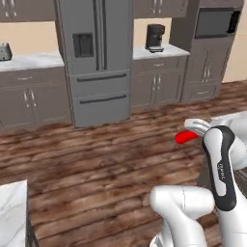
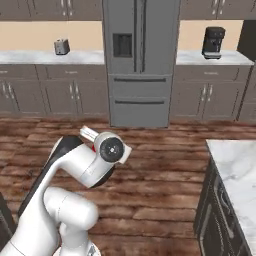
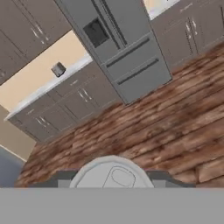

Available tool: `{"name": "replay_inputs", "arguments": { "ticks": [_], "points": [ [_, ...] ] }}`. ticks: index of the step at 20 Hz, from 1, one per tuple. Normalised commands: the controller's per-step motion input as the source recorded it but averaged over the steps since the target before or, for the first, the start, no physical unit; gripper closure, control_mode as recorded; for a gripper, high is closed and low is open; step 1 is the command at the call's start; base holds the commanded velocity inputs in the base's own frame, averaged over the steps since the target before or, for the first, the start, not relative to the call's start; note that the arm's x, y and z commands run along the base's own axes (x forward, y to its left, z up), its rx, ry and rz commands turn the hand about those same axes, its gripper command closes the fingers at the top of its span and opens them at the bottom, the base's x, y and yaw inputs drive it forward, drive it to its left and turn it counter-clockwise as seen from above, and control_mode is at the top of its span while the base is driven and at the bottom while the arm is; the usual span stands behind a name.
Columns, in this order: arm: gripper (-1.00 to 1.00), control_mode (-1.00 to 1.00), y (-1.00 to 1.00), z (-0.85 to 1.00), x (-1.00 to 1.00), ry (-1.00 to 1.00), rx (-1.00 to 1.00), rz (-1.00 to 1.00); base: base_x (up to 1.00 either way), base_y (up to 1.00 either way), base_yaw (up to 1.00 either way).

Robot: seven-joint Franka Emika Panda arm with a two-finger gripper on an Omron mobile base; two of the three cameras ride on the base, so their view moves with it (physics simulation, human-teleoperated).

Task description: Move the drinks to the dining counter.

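The left base view shows the red can (image 1: 185, 137) lying sideways at the gripper (image 1: 193, 129), held above the wooden floor (image 1: 96, 159), well apart from any surface. From the right base view only a red sliver (image 2: 93, 148) peeks behind the wrist. The hand view looks along the can's grey top (image 3: 113, 175) toward the refrigerator (image 3: 118, 43) and toaster (image 3: 57, 69). The jaws are clenched, apparently on the can. The arm is folded, elbow raised, hand tilted.
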Motion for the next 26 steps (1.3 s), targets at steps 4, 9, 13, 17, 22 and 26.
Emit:
{"name": "replay_inputs", "arguments": {
  "ticks": [4, 9, 13, 17, 22, 26],
  "points": [
    [1.0, 1.0, 0.0, 0.0, 0.0, 0.0, 0.0, 0.0, 0.0, 0.0, -1.0],
    [1.0, 1.0, 0.0, 0.0, 0.0, 0.0, 0.0, 0.0, 0.0, 0.0, -1.0],
    [1.0, 1.0, 0.0, 0.0, 0.0, 0.0, 0.0, 0.0, 0.0, 0.0, -1.0],
    [1.0, 1.0, 0.0, 0.0, 0.0, 0.0, 0.0, 0.0, 0.02, 0.0, -0.98],
    [1.0, 1.0, 0.0, 0.0, 0.0, 0.0, 0.0, 0.0, 0.27, -0.17, -0.8],
    [1.0, 1.0, 0.0, 0.0, 0.0, 0.0, 0.0, 0.0, 0.99, -0.04, -0.27]
  ]
}}
